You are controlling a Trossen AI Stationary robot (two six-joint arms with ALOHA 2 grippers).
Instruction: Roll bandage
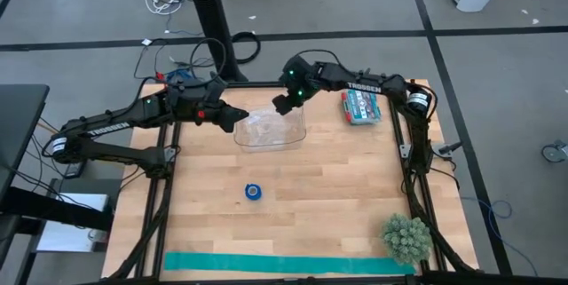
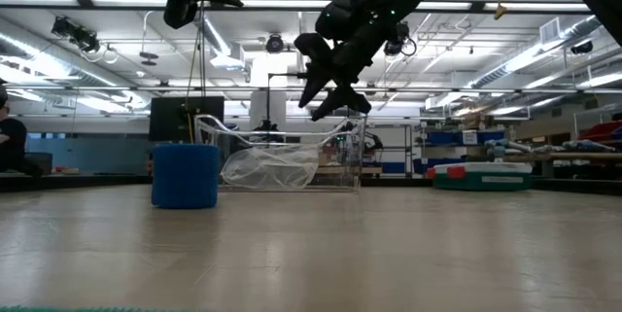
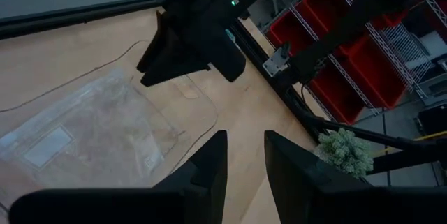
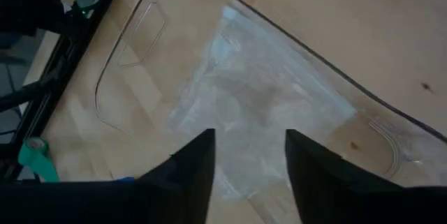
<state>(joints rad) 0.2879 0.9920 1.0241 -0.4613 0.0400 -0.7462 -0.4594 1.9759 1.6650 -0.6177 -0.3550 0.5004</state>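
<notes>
The bandage is a small royal-blue roll (image 1: pixel 254 192) standing on end near the middle of the wooden table; in the low view (image 2: pixel 185 175) it stands at the left. My left gripper (image 1: pixel 238 118) hovers open above the left rim of a clear plastic bin (image 1: pixel 271 128) at the table's far side. My right gripper (image 1: pixel 282 105) hovers open above the bin's right part. Both are empty and far from the roll. A clear plastic bag (image 4: pixel 258 112) lies in the bin, also seen in the left wrist view (image 3: pixel 84 137).
A teal-green strip (image 1: pixel 288 264) lies flat along the table's near edge. A spiky green ball (image 1: pixel 406 237) sits at the near right corner. A red and teal packet (image 1: pixel 362 106) lies at the far right. Bare wood surrounds the roll.
</notes>
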